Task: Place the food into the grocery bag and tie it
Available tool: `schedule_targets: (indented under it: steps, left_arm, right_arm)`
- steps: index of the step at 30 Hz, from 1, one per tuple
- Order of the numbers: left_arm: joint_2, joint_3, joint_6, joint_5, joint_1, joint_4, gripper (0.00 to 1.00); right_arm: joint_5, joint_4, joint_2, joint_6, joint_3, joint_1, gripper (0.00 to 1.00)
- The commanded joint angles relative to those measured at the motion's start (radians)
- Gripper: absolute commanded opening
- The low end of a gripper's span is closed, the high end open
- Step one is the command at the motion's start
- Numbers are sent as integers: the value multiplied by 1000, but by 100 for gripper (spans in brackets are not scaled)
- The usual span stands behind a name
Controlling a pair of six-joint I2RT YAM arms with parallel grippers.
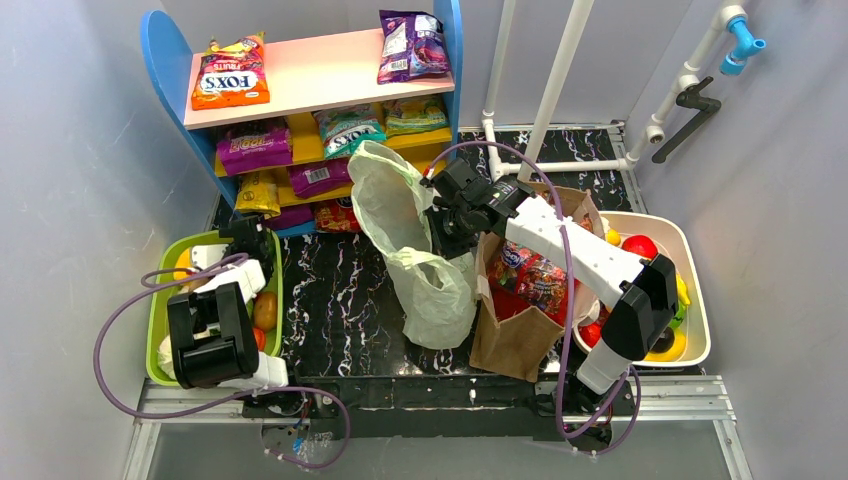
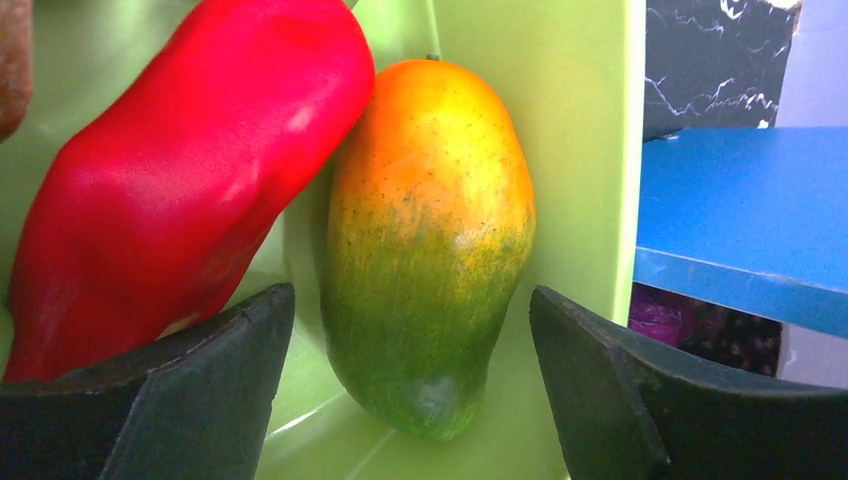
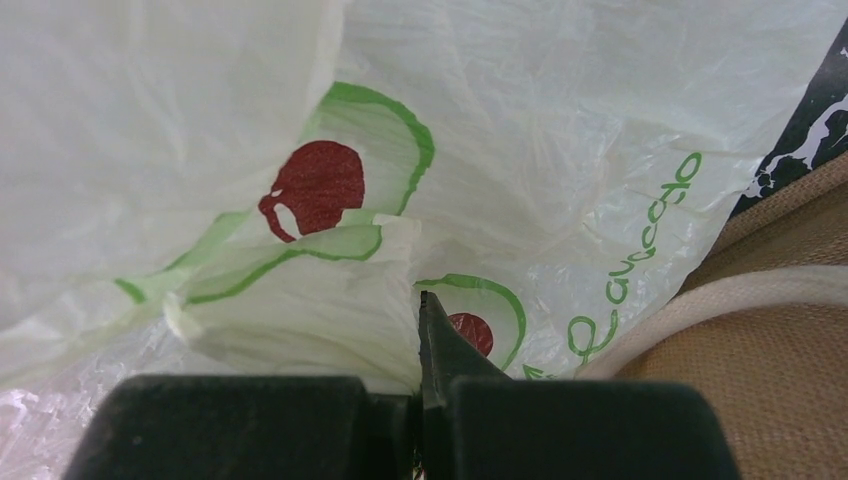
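Early stage, nothing visibly packed yet. The thin translucent pale-green plastic grocery bag [image 1: 392,205] stands touching the left side of the stiff brown paper bag [image 1: 515,345], with its upper part lifted. The right gripper [image 3: 425,335] is pinched tight on a fold of the film next to the printed avocado logo, fingers together with plastic between them. From the top view the bag's mouth looks raised and partly spread. The lower part is slack. I cannot tell for sure whether anything lies inside, but no food shape shows through.

The food is well apart from the paper bag, on its far left, in the lime-green plastic tray [image 2: 585,150]. The left gripper [image 2: 412,295] is down in that tray with its fingers wide, one on each side of the orange-to-green oval mango [image 2: 430,220]; neither looks to be touching it. A glossy red long pepper [image 2: 180,170] leans against the mango's left side, and the mango sits close against the tray wall.

Done: bag held up, left arm lined up on the first piece. Left: close on the mango, carry it over to the bag mouth beside the paper bag, drop it, repeat for the other pieces, then gather the two loop handles and knot them. Most of the task remains, and the tie has not started.

More fruit sits in the white plastic tub [image 1: 700,300], just right of the paper bag.
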Motion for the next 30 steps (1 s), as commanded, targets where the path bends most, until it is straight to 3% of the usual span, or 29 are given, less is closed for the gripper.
schedule_targets:
  steps: [1,7,15,20,24,30]
  left_arm:
    - [32,18,18,-14,6,-9,78]
    - [-8,19,58,-29,6,-30,57]
    - [-74,128,164,-4,8,-226,33]
    - [-122,158,203,15,8,-320,26]
    - [-165,151,269,24,8,-345,8]
    - [-272,133,308,9,7,-409,0]
  right_arm:
    - [-4,-16,7,-25,35,5,1]
    - [-8,-15,0,-25,23,5,1]
    - [-16,-13,-17,-23,21,5,1]
    - [-23,-6,-34,-22,13,6,1]
    - [-25,-5,-46,-20,10,8,1]
    - [-24,0,-51,-12,18,9,1]
